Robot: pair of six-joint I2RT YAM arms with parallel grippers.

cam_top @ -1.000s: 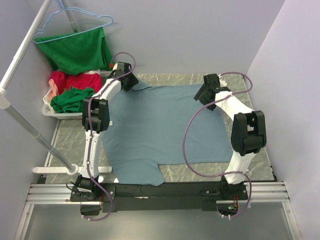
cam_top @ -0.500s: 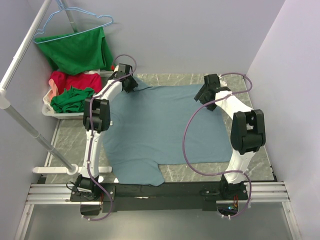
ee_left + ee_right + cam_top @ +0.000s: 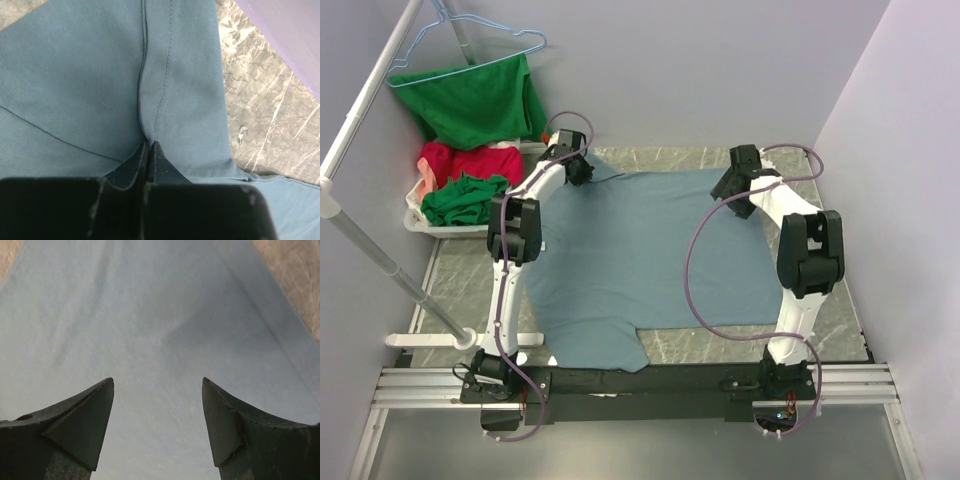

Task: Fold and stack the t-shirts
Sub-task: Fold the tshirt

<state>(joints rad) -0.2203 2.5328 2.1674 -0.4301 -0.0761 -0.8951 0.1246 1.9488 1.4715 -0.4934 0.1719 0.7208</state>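
Note:
A dusty grey-blue t-shirt lies spread flat across the marble table. My left gripper sits at the shirt's far left corner. In the left wrist view it is shut on a pinched ridge of the blue cloth beside a stitched seam. My right gripper hovers over the shirt's far right part, open. In the right wrist view its jaws stand wide apart over smooth cloth with nothing between them. A red shirt and a dark green one lie crumpled in a basket at the left.
The white basket stands at the far left of the table. Another green shirt hangs on a blue hanger above it. A slanted white rail runs down the left side. Walls close in behind and at the right. Bare marble shows beside the shirt.
My left gripper has closed onto the shirt's far left corner, pinching the cloth. The right arm has shifted only slightly and its jaws have stayed open.

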